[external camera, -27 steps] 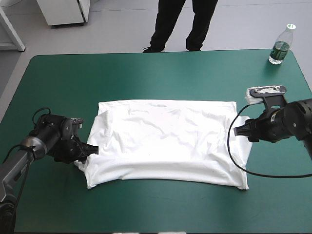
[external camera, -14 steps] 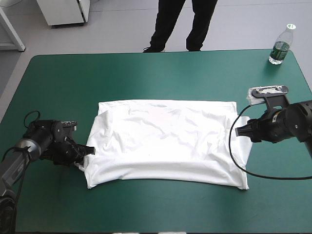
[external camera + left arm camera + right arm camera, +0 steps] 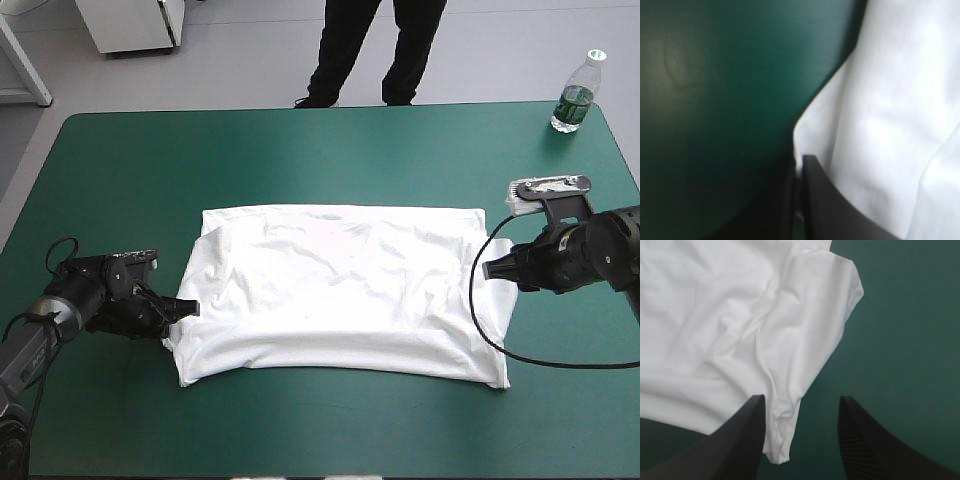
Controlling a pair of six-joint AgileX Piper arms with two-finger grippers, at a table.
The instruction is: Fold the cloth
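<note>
Moved: left claw (image 3: 187,308) has moved down, low, clamped on T-shirt (image 3: 340,290) side edge.
Right claw (image 3: 801,400): wide, high above the opposite edge.
Meaning: left claw works alone for now.

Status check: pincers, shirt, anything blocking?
Left pincer shut on the T-shirt, left edge. Right pincer open, high above the right edge. T-shirt lying flat, mid-table. Bottle at far right corner, clear of the work.

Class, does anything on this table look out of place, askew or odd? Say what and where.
Nothing spilled or damaged. A bottle stands at the table's far right corner, away from the work. The T-shirt lies creased, one corner crumpled well below the right gripper's open fingers.
</note>
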